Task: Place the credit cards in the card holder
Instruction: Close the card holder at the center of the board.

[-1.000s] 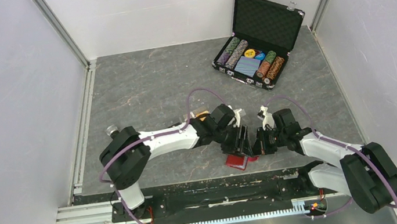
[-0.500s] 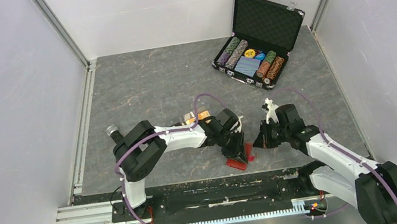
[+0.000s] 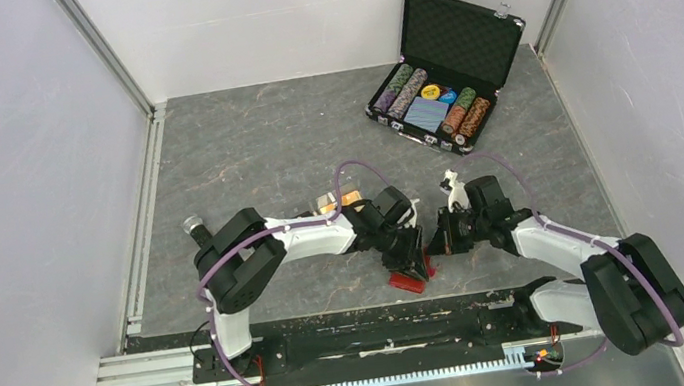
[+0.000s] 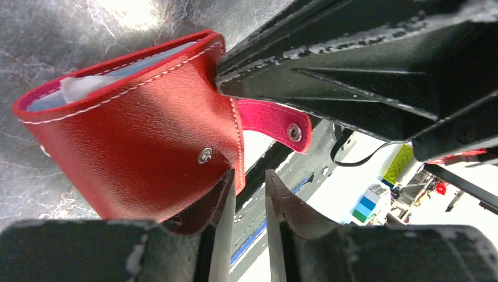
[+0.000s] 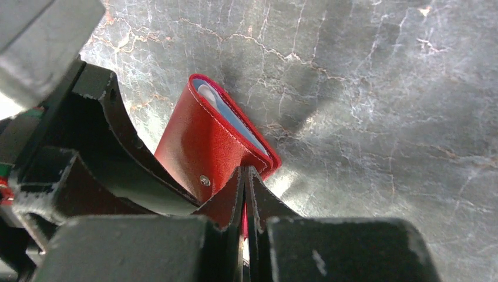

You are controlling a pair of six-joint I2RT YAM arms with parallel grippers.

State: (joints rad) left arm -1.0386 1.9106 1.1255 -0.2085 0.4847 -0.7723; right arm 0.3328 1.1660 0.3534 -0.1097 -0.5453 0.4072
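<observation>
The red card holder [image 3: 408,281] stands on edge near the table's front edge. Its pale blue-grey lining [image 5: 235,120] shows at the open top. My right gripper [image 5: 245,171] is shut against the holder's side edge, and its black fingers [image 4: 352,59] cross the left wrist view. My left gripper [image 4: 249,176] is open by a narrow gap with nothing in it, and one fingertip [image 4: 226,194] rests against the holder's outer face [image 4: 135,135]. An orange credit card [image 3: 350,197] peeks out behind the left arm.
A clear plastic tray [image 3: 324,203] sits behind the left forearm. An open black chip case [image 3: 446,77] with poker chips and a blue deck stands at the back right. White walls [image 3: 16,198] close in the grey table on three sides.
The left arm's elbow swung right and its jaws narrowed. The right gripper drew back a little, then came left again to the holder's side edge.
</observation>
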